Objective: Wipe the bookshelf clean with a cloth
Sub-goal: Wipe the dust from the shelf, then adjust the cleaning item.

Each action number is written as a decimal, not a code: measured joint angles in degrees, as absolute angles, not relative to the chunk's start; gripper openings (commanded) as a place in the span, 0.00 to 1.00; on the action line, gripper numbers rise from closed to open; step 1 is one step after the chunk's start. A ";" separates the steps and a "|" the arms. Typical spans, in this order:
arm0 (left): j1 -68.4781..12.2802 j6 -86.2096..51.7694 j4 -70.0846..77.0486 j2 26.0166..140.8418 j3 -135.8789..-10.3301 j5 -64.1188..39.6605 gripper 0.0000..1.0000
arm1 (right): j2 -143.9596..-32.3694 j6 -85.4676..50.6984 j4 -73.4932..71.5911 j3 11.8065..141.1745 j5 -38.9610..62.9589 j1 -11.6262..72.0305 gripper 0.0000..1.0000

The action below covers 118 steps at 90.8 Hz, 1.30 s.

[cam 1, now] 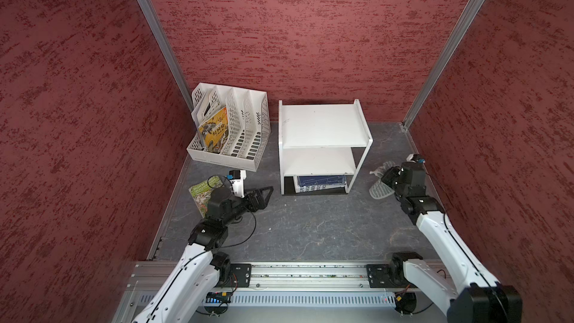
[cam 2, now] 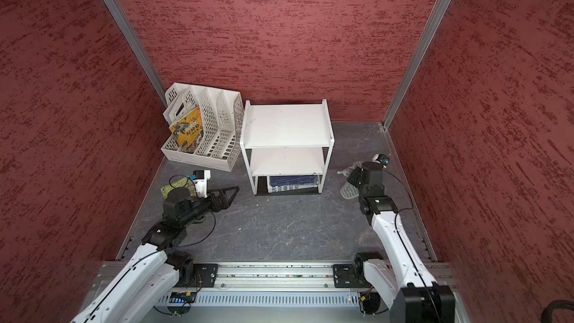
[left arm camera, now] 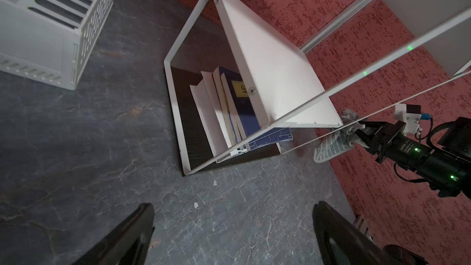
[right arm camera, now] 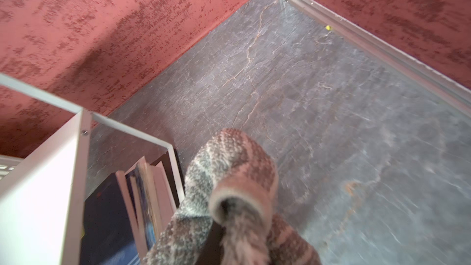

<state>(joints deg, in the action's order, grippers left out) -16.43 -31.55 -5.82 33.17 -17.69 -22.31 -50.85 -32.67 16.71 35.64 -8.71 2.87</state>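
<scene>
The white bookshelf (cam 1: 323,125) (cam 2: 285,125) (left arm camera: 277,72) (right arm camera: 38,200) stands at the back middle of the grey floor, its two upper boards bare. To its right, my right gripper (cam 1: 389,177) (cam 2: 354,178) (left arm camera: 356,130) is shut on the grey-and-white striped cloth (cam 1: 379,190) (cam 2: 347,191) (left arm camera: 328,147) (right arm camera: 229,166). The cloth hangs bunched just off the shelf's right frame leg and hides the fingertips in the right wrist view. My left gripper (cam 1: 267,193) (cam 2: 234,190) (left arm camera: 233,207) is open and empty, well above the floor to the front left of the shelf.
Blue books (cam 1: 321,181) (left arm camera: 239,108) sit on the shelf's bottom tier. A white perforated file rack (cam 1: 245,132) (cam 2: 217,125) with booklets stands left of the shelf. A green book (cam 1: 198,194) lies on the floor behind my left arm. Red walls close three sides.
</scene>
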 measured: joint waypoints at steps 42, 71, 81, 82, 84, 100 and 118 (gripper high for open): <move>-33.67 -37.52 -1.74 32.27 -10.87 -21.74 0.88 | -28.77 -35.18 32.21 30.89 2.90 14.61 0.00; -50.87 -39.68 13.93 46.11 -11.79 -17.37 0.92 | -28.91 -38.35 23.86 22.85 24.08 18.39 0.00; -55.68 -39.81 18.61 50.96 -14.35 -15.03 0.92 | -32.82 -39.51 18.02 20.84 27.92 22.59 0.00; -56.03 -39.86 19.14 51.29 -14.55 -14.81 0.92 | -33.04 -39.55 17.56 20.73 28.16 22.94 0.00; -56.77 -40.01 20.53 52.16 -14.92 -14.48 0.92 | -33.50 -39.86 16.29 20.49 28.77 23.92 0.00; -59.79 -41.12 29.58 58.24 -17.15 -13.13 0.93 | -36.64 -41.15 6.13 20.08 31.31 30.35 0.00; -60.84 -42.72 39.03 64.93 -18.85 -13.72 0.93 | -40.03 -42.39 -2.44 19.42 31.88 35.31 0.00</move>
<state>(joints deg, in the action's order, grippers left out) -60.84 -42.72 39.03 64.93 -18.85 -13.72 -40.03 -42.39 -2.44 19.42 31.88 35.31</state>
